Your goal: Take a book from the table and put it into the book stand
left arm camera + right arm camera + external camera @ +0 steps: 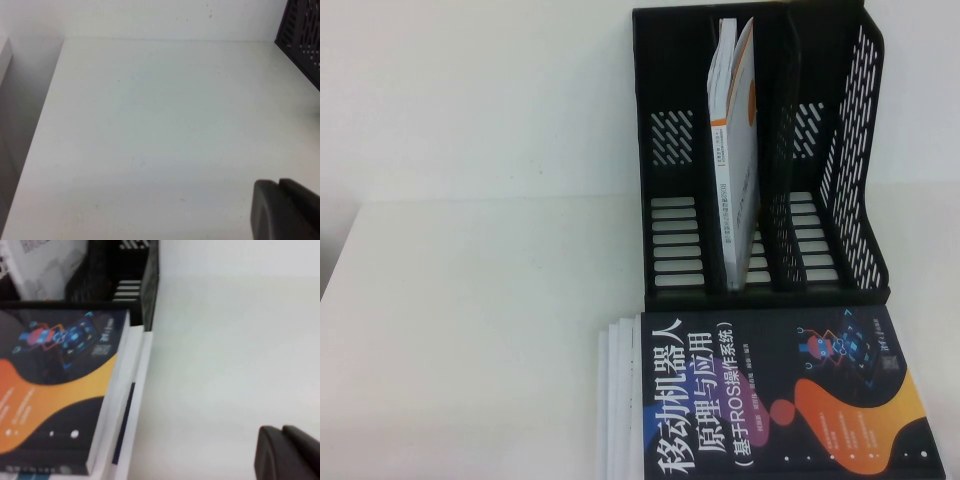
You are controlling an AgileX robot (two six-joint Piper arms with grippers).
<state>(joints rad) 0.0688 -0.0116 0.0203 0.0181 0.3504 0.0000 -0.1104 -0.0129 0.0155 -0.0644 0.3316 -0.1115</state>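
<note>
While both claws are closed and empty, the top book (pixel 780 400) reads "移动机器人原理与应用", "ROS".

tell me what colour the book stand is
Black, with slotted mesh sides: the book stand shows best in the high view.

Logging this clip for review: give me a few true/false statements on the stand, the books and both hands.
1. A book stands upright in the stand. True.
2. It sits in the stand's leftmost slot. False: the middle slot.
3. The stack lies in front of the stand. True.
4. The left hand holds a book. False: it hangs over bare table.
5. The right hand grips the stack. False: it is beside it, apart.
</note>
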